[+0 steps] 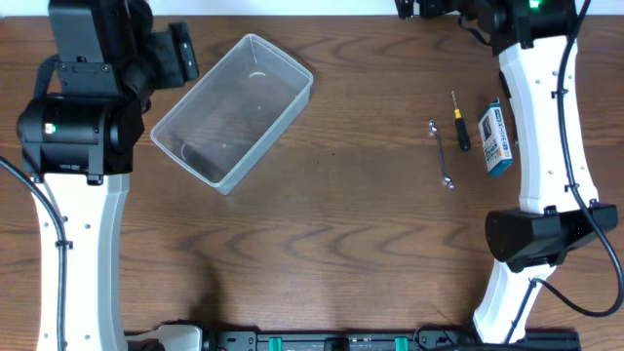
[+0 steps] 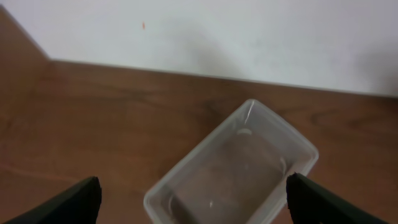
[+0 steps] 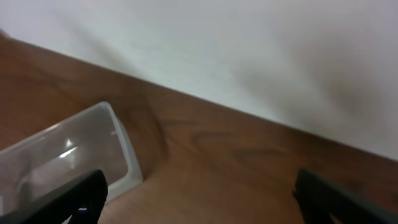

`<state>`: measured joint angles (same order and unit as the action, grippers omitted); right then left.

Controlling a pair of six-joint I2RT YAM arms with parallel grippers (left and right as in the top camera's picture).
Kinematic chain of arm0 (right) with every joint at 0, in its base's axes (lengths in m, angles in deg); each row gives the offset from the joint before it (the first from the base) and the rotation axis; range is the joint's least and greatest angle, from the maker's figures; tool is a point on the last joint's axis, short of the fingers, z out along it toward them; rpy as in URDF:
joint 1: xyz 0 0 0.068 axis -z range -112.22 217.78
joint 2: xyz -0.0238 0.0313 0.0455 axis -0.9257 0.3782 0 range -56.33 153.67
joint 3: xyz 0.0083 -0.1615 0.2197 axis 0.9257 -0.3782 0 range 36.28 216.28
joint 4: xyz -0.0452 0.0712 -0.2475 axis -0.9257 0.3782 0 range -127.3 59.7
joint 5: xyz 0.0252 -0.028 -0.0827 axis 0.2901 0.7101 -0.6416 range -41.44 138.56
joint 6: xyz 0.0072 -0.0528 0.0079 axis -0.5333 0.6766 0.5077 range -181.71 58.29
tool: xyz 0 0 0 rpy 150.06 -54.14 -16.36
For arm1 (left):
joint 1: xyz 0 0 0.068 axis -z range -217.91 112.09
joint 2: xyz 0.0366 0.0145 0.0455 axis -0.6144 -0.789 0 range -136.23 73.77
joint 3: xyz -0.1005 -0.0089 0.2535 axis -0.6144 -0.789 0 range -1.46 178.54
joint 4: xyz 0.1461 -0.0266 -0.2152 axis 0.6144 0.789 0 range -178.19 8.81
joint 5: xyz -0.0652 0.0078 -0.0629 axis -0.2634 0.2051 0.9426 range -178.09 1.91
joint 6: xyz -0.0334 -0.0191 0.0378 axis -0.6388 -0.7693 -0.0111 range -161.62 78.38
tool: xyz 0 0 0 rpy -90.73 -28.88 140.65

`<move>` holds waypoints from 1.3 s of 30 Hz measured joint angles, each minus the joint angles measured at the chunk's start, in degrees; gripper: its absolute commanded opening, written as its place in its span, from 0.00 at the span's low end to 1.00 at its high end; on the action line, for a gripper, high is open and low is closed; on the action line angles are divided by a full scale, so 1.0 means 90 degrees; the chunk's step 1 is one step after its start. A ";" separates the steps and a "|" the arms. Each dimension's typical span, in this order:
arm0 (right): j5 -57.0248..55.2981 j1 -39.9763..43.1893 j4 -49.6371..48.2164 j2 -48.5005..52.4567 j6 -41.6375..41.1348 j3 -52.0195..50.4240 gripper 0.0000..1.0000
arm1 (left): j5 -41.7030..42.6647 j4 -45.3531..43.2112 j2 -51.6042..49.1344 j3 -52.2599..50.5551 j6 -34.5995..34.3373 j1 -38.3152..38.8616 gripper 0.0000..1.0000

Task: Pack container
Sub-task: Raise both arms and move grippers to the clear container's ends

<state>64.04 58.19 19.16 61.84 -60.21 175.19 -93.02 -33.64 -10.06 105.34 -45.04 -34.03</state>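
Empty container (image 1: 234,109) sits toward the far left corner of the table (image 1: 322,244), long axis slanting near-left to far-right, right by the wide-spread left claw (image 1: 183,57), while wrench (image 1: 442,153), screwdriver (image 1: 458,122) and box (image 1: 495,138) lie by the right edge, nearer the right claw (image 3: 196,196), spread and empty too.

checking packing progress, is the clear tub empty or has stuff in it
Empty: nothing shows inside the tub, and the wrench, screwdriver and small box lie outside it.
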 measured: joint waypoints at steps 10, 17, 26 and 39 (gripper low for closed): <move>-0.0765 -0.0741 0.0527 0.0063 0.0104 0.0024 0.99 | -0.0357 0.1722 -0.1076 -0.0022 -0.2152 -0.0002 0.87; -0.1061 -0.1542 0.0488 0.0648 0.0318 0.0080 0.77 | -0.0117 0.2159 -0.1761 -0.0036 -0.2953 0.0000 0.80; -0.1163 -0.2006 0.0386 0.1729 0.0379 0.0080 0.67 | 0.0291 0.2200 -0.2191 -0.0044 -0.2786 -0.0029 0.52; -0.1103 -0.2363 -0.0022 0.2069 0.0748 0.0080 0.70 | 0.1061 0.1860 -0.2523 -0.0058 -0.1887 -0.0386 0.39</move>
<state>54.12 36.92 18.97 80.47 -53.48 175.91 -83.47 -16.90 -32.77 104.82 -62.02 -37.50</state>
